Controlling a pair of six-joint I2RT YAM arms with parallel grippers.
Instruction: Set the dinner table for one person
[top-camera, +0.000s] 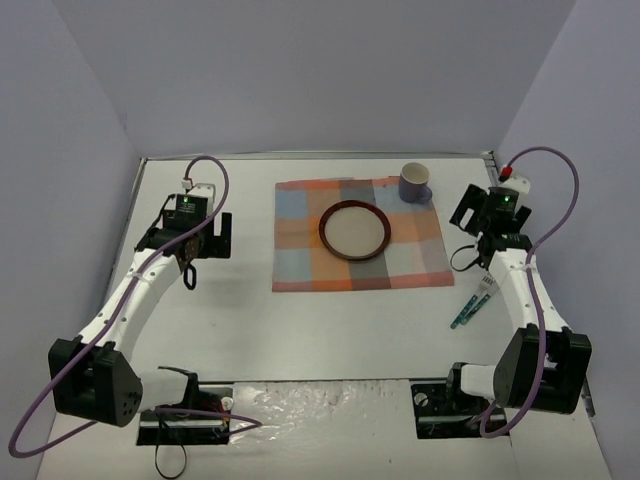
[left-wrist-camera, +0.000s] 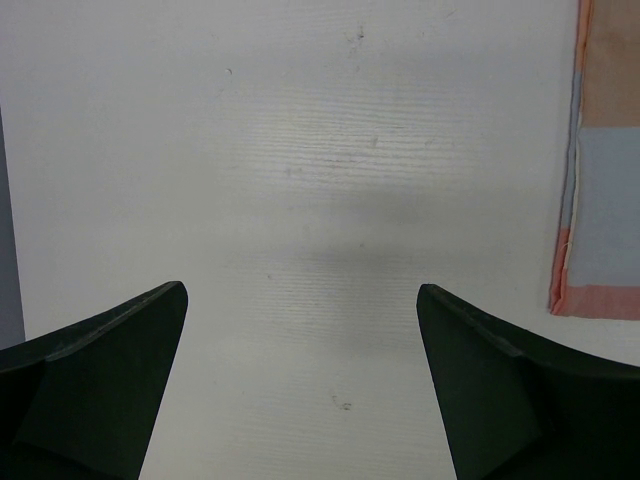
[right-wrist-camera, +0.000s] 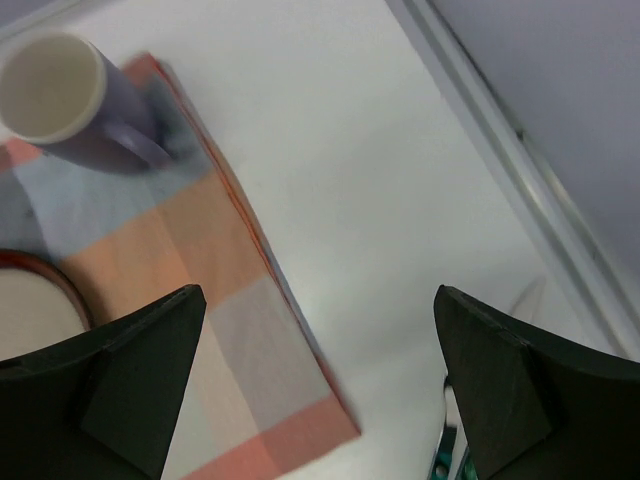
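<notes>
On the white dinner table (top-camera: 230, 320) lies an orange-and-blue plaid mat (top-camera: 300, 265). A round plate with a dark red rim (top-camera: 354, 230) sits on the mat's middle. A purple mug (top-camera: 415, 183) stands on the mat's far right corner and shows in the right wrist view (right-wrist-camera: 60, 95). Teal-handled cutlery (top-camera: 472, 305) lies on the table right of the mat. My left gripper (left-wrist-camera: 300, 300) is open and empty over bare table, left of the mat (left-wrist-camera: 600, 170). My right gripper (right-wrist-camera: 320, 300) is open and empty over bare table, right of the mat.
Thin metal rails edge the table at the back (top-camera: 310, 155) and right (right-wrist-camera: 510, 150). Grey walls enclose three sides. The arm bases and cables sit at the near edge (top-camera: 190, 410).
</notes>
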